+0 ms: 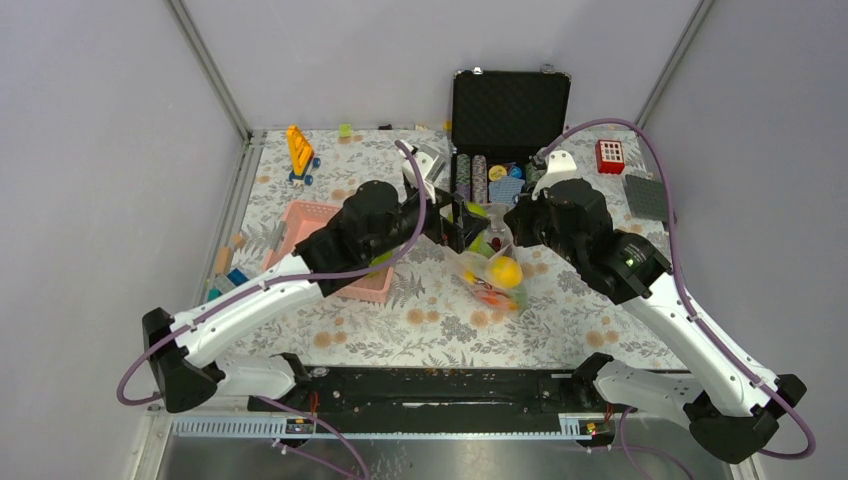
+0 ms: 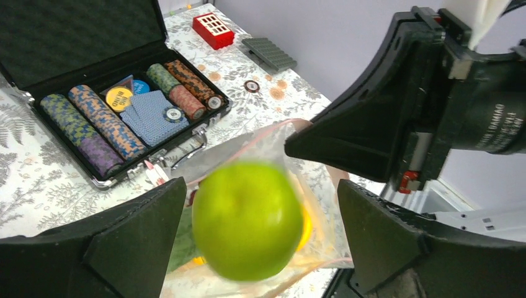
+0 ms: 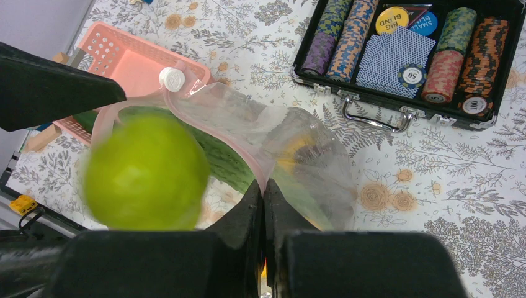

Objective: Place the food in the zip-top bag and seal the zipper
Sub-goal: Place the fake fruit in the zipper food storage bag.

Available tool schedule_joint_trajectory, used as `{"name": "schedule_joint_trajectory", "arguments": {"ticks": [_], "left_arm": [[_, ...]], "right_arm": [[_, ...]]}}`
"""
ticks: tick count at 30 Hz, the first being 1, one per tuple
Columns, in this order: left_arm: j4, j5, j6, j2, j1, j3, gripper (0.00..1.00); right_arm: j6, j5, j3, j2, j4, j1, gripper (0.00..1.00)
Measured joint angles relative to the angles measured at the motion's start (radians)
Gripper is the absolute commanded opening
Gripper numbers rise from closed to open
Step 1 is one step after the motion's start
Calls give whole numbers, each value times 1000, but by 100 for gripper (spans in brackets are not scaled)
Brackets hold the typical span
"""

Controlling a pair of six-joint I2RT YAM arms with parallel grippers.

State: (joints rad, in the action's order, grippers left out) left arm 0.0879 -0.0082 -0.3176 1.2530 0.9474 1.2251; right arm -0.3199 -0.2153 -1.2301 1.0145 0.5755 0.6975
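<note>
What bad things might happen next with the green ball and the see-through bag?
The green ball is blurred and loose between the open left fingers, so it may miss the zip-top bag mouth and roll across the table. Only the right fingers pinch the zipper at one spot, so the mouth might sag or slip free. The cucumber sits at the opening and might bounce the ball out.

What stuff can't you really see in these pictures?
Both wrist views: the green fruit is blurred, so its kind is unclear.
Top view: things inside the zip-top bag are too small and piled up to name, except one yellow piece.
Top view: the left arm covers most of the pink basket.
Right wrist view: the zipper is partly hidden behind the fruit and the right gripper.
</note>
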Motion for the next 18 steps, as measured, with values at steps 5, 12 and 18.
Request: {"name": "schedule_joint_trajectory", "arguments": {"ticks": [5,12,18], "left_arm": [[-3,37,3,-34,0,-18,99],[10,47,-1,-42,0,-21,99],[93,-96,-31,-93,-11,-24,99]], "right_arm": [[0,0,0,0,0,0,0],[0,0,0,0,0,0,0],[0,0,0,0,0,0,1]]}}
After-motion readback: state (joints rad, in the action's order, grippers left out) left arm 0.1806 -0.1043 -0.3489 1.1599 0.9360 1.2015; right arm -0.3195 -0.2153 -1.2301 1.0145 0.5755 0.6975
